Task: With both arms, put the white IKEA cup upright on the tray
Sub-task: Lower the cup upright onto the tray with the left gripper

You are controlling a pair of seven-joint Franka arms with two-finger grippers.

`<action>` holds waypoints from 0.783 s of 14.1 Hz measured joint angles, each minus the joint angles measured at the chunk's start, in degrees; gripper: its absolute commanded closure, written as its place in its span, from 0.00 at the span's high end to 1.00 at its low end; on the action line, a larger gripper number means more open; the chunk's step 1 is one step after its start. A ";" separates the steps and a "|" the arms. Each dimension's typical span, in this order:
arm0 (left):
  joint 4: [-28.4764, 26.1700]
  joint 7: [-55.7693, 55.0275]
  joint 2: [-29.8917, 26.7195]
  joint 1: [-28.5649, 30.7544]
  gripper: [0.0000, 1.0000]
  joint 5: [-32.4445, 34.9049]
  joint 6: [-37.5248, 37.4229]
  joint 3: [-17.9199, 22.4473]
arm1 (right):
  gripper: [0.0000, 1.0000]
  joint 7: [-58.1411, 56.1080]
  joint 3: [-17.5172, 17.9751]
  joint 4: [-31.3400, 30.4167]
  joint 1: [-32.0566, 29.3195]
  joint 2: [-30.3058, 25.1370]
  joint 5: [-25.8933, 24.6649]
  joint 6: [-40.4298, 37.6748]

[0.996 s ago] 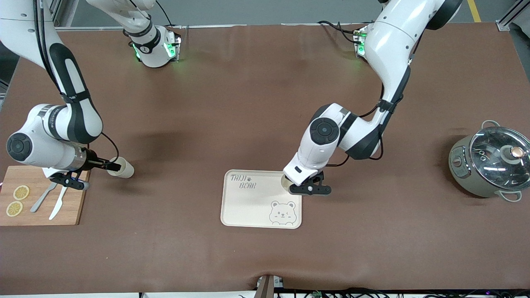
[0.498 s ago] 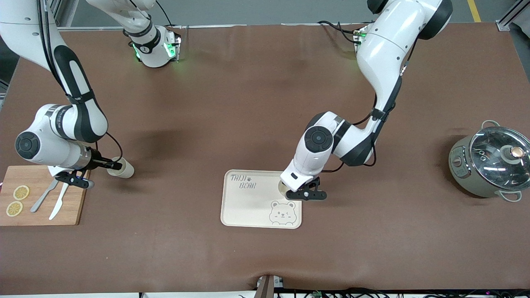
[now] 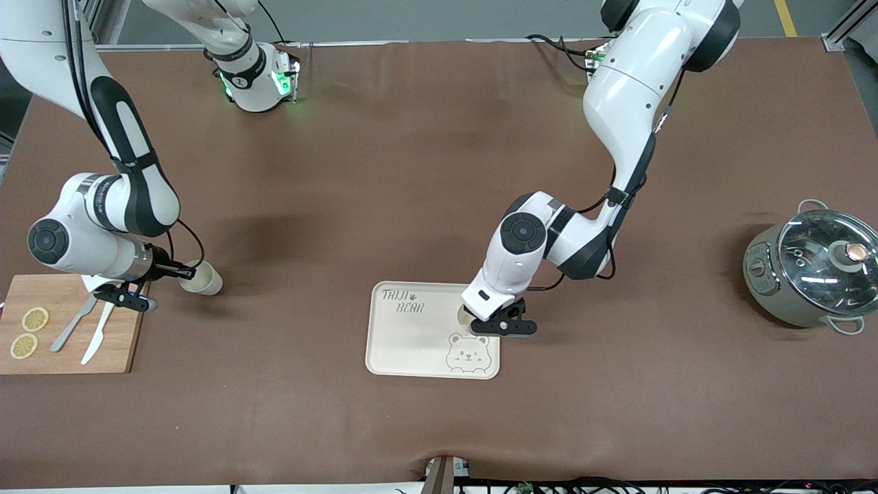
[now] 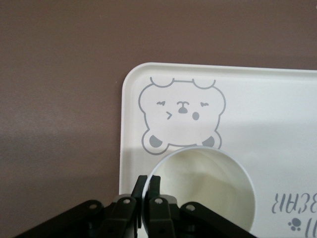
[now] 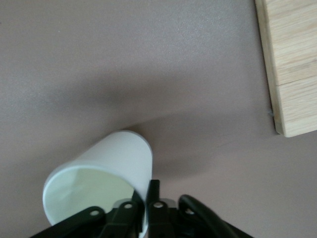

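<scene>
left gripper (image 3: 480, 322) over tray (image 3: 411, 343), pinching cup (image 4: 208, 183)

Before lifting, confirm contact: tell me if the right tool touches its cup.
Touching. The right wrist view shows the right tool shut on the tilted white cup, its wall pinched between the fingers.

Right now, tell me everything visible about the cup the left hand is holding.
The cup is plain, glossy and white, plastic-looking, empty, mouth up. It stands or hangs upright over the cream tray, between the bear drawing and the lettering; contact with the tray cannot be told. The left hand is shut on its rim, one finger inside.
</scene>
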 measured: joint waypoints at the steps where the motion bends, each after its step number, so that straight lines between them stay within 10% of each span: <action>1: 0.00 -0.24 0.15 -0.22 0.00 0.00 0.29 0.00 | 0.00 0.00 0.00 0.00 0.00 0.00 0.00 0.00; 11: 0.03 -0.49 1.42 -0.66 0.00 0.00 2.49 0.43 | 0.00 0.00 -0.20 7.67 -0.11 -0.33 0.02 -12.70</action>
